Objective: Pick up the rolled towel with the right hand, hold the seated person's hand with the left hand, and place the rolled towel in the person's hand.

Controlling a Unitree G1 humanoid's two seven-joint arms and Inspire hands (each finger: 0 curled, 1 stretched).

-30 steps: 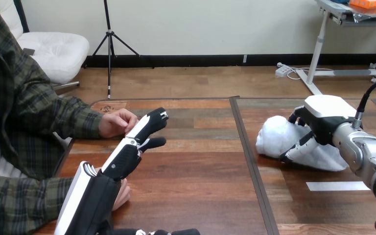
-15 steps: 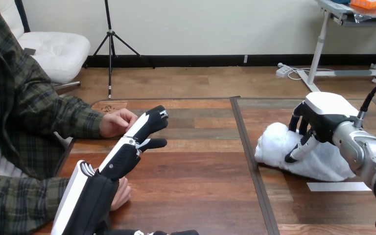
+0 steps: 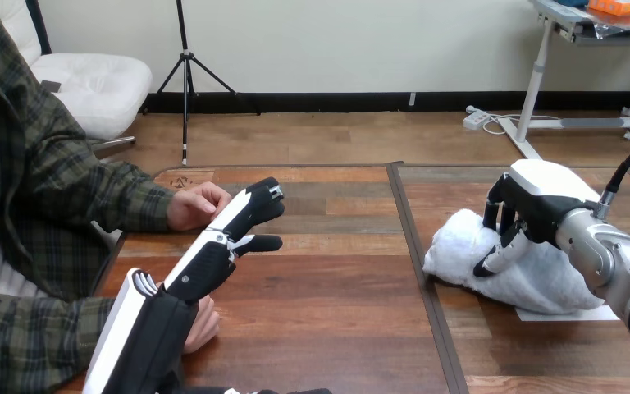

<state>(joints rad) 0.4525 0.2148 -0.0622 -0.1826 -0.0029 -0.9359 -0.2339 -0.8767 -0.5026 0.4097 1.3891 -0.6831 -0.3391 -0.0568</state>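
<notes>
The right hand is closing its fingers round the rolled towel and has dragged it onto the tape strip, so the pickup is starting. Well left of the towel, the left hand, fingers straight, is waiting beside the person's hand.

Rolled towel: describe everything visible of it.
The rolled towel is white and fluffy, like terry cloth. It is a loose, lumpy roll lying on its side on the right half of the wooden table. The right hand is curled over its top, pressing into the pile. Its near edge covers part of a white strip.
</notes>
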